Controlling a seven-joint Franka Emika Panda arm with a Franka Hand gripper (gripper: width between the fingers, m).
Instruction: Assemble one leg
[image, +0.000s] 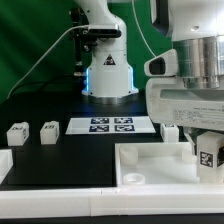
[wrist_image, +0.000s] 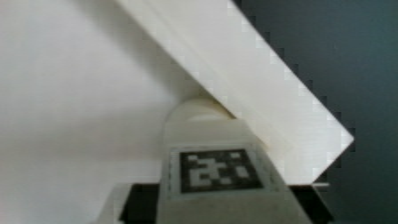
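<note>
My gripper (image: 206, 150) is shut on a leg (image: 209, 154), a small white post with a black-and-white tag, and holds it over the right part of the white tabletop (image: 140, 160) at the exterior view's lower right. In the wrist view the leg (wrist_image: 217, 150) fills the lower middle, tag facing the camera, with dark fingers (wrist_image: 150, 200) on both its sides. Its far end points at the tabletop's raised rim (wrist_image: 249, 80). Two more legs (image: 17, 132) (image: 49, 130) lie on the black table at the exterior view's left.
The marker board (image: 112, 125) lies flat in front of the robot base (image: 108, 70). Another white part (image: 171, 128) lies behind the tabletop beside the gripper. A white piece (image: 4, 166) shows at the left edge. A green wall is behind.
</note>
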